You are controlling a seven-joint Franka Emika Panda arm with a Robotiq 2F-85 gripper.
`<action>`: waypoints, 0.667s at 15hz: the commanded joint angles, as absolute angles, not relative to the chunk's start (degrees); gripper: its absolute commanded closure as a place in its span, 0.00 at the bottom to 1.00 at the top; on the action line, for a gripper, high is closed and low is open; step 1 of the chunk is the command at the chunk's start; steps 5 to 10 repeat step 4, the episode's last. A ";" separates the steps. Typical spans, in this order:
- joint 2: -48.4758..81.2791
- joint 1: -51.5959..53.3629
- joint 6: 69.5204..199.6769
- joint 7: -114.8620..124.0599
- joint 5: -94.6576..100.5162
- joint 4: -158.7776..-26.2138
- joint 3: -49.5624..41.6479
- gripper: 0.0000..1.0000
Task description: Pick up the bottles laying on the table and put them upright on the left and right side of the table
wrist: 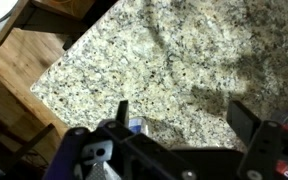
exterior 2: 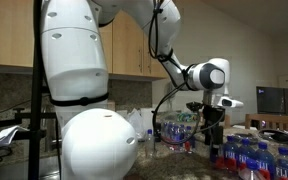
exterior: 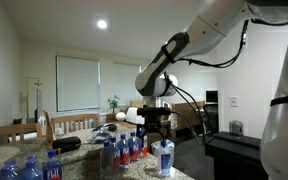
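Above table (wrist: 174,50), gripper (wrist: 184,118) wide apart & empty; bottle (wrist: 136,127) mostly hidden by gripper body, just blue bit vis.

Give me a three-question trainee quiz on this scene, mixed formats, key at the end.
1. True or false: the gripper is shut on a bottle.
2. In the wrist view, the table is: A) dark wood, B) speckled stone, C) plain white.
3. Fill in: in an exterior view, the red-banded bottles by the gripper stand ____.
Key: 1 false, its jaws are open and empty; 2 B; 3 upright.
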State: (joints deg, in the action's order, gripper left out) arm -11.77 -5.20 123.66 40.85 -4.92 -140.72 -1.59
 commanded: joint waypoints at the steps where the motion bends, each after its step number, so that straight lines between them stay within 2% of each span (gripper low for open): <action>1: -11.77 -5.62 123.21 40.85 -4.02 -140.48 -1.33 0.00; 10: -11.77 -5.85 123.01 40.95 -3.16 -140.30 -1.36 0.00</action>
